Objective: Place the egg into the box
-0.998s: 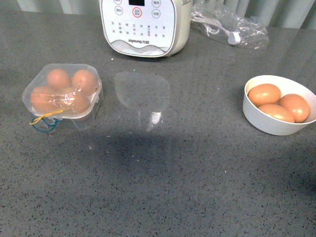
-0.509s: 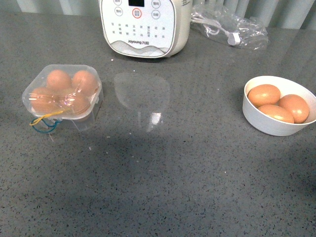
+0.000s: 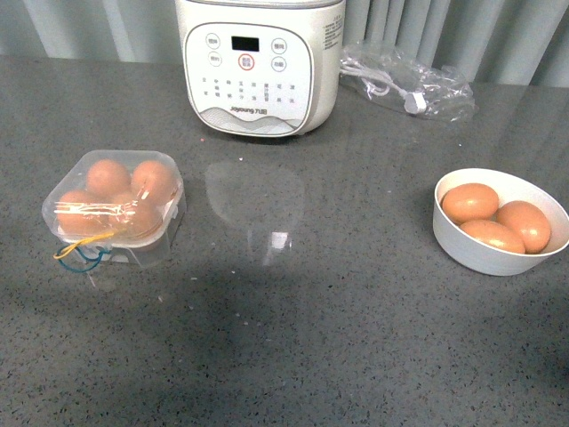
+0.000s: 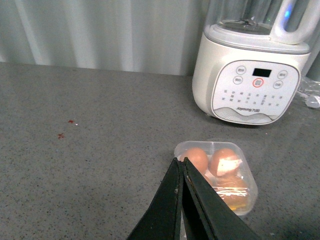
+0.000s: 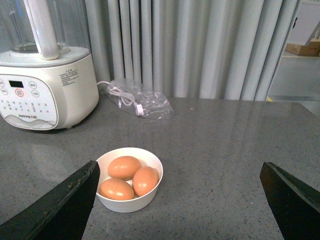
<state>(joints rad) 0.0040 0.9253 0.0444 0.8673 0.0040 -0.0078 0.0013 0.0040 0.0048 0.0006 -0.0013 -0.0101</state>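
Observation:
The box (image 3: pixel 114 206) is a clear plastic egg case on the left of the grey counter. It holds several orange-brown eggs (image 3: pixel 108 176), and its clear lid seems to lie over them. Yellow and blue rubber bands (image 3: pixel 80 252) hang at its near corner. Three more eggs (image 3: pixel 470 202) lie in a white bowl (image 3: pixel 484 258) on the right. Neither arm shows in the front view. My left gripper (image 4: pixel 180 161) is shut and empty, its tip just short of the box (image 4: pixel 242 200). My right gripper (image 5: pixel 179 165) is wide open above the counter, with the bowl (image 5: pixel 150 195) beside one finger.
A white blender (image 3: pixel 260 67) with a button panel stands at the back centre. A clear plastic bag with a white cable (image 3: pixel 409 84) lies behind the bowl. Grey curtains hang behind the counter.
The whole scene sits lower in the front view now, so more of the blender and curtains shows. The box, the bowl and the eggs keep their places on the counter.

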